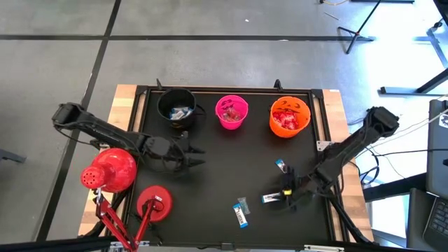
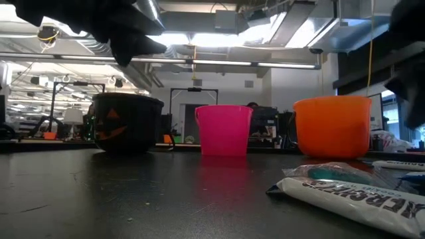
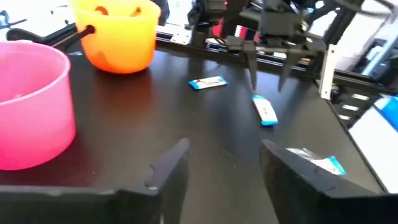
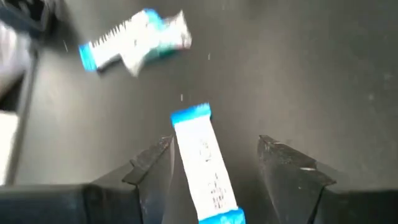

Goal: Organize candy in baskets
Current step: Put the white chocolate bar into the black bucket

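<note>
Three buckets stand in a row along the table's far side: black, pink and orange, each with sweets inside. Blue-and-white candies lie loose on the near right part of the table. My right gripper is open and low over one more candy, which lies flat on the table between the fingers, closer to one of them. My left gripper is open and empty, raised near the black bucket; its wrist view shows the pink bucket, the orange bucket and candies.
A red desk lamp with a dome-shaped head, a jointed arm and a round base stands at the table's near left corner, close to my left arm. A raised dark frame runs round the black tabletop. One candy lies close before the low camera.
</note>
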Robot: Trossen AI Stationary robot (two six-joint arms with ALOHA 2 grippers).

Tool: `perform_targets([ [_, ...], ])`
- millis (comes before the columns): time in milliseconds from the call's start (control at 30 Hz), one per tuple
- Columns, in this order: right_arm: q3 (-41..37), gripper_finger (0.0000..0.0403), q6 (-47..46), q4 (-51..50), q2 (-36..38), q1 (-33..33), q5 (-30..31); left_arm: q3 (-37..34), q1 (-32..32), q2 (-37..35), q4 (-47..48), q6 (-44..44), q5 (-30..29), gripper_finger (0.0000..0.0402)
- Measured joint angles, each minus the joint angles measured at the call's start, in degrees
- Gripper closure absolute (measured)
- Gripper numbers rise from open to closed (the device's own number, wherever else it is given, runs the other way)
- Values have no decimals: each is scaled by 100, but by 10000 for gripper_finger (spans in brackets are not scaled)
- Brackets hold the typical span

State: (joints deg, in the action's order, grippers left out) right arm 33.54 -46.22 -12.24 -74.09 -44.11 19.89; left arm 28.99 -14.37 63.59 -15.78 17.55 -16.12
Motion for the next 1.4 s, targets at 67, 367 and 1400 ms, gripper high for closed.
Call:
perform_targets([
  [67,0,176,68,-1,-204,-118,-1,0,-3,90,-116,30,-209,204],
  [367,3,175,177,180,-1220,-241,-90,0,-4,215,-443,18,-437,191],
  [1400,940,358,820,381,-1629,664,1522,0,-260,213,-491,283,-423,192],
])
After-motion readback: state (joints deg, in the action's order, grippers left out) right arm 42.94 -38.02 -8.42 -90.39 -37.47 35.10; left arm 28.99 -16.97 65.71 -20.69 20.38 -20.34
